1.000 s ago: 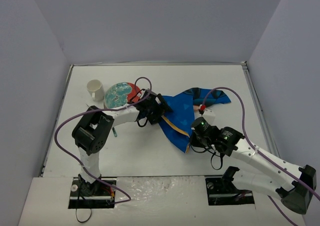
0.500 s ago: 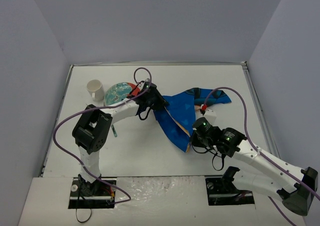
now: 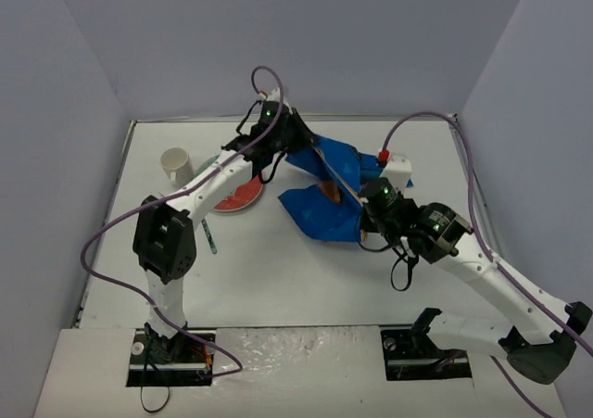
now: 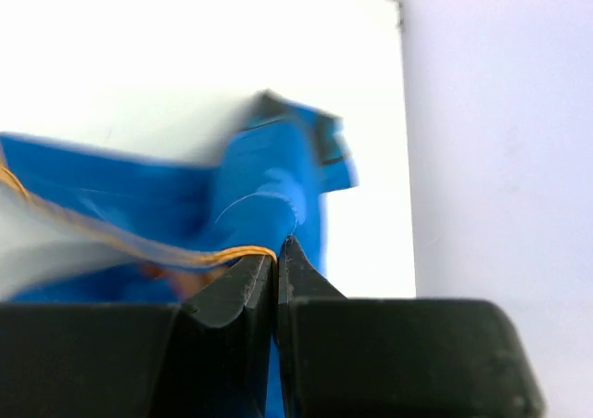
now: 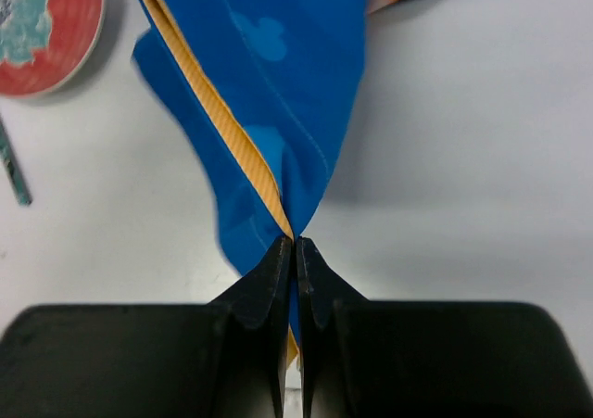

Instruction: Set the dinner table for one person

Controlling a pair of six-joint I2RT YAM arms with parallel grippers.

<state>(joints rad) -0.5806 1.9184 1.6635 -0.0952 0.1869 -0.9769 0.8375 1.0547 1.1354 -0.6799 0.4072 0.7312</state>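
Note:
A blue placemat (image 3: 326,188) with orange trim hangs crumpled above the white dinner table (image 3: 278,279), stretched between both grippers. My left gripper (image 3: 304,142) is shut on its far edge; the left wrist view shows the orange trim pinched at the fingertips (image 4: 278,247). My right gripper (image 3: 371,216) is shut on the mat's near right edge; the right wrist view shows blue cloth (image 5: 278,84) and orange trim clamped at the gripper (image 5: 295,244). A red plate (image 3: 239,198) lies left of the mat, partly under the left arm, and also shows in the right wrist view (image 5: 46,29).
A white cup (image 3: 177,166) stands at the far left. A thin teal utensil (image 3: 211,234) lies in front of the plate; it also shows in the right wrist view (image 5: 11,168). Lavender walls (image 3: 65,140) enclose the table. Cables loop above both arms.

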